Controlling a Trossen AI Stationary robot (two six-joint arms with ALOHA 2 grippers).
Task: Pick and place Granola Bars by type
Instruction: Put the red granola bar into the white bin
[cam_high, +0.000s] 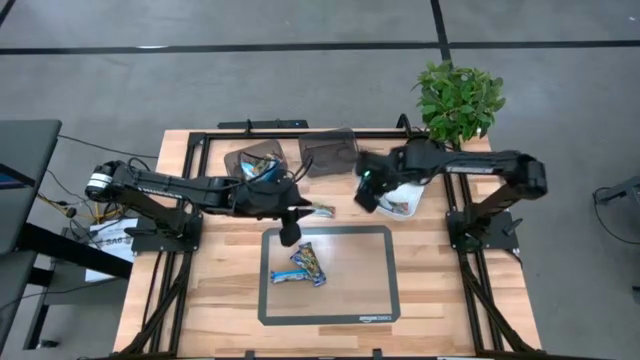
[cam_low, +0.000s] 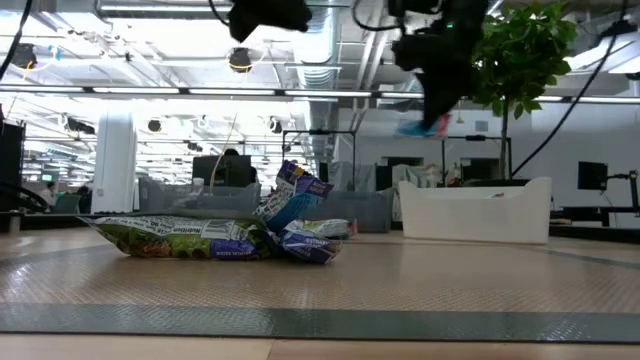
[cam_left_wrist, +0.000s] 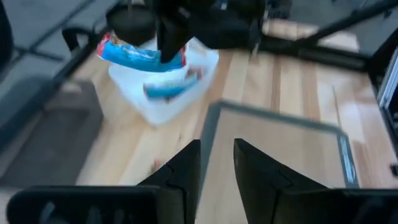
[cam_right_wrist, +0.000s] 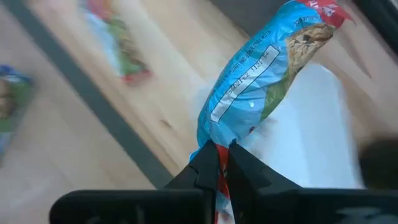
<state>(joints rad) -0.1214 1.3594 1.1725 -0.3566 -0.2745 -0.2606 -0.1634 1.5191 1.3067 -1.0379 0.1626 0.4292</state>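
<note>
Grey-framed mat (cam_high: 330, 235) on slatted wooden table (cam_high: 440, 290); plant (cam_high: 460, 98) behind.

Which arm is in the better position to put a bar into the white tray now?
The right arm. Its gripper is shut on a blue bar and hangs beside the white tray. The left gripper holds nothing and sits at the grey frame's far edge.
</note>
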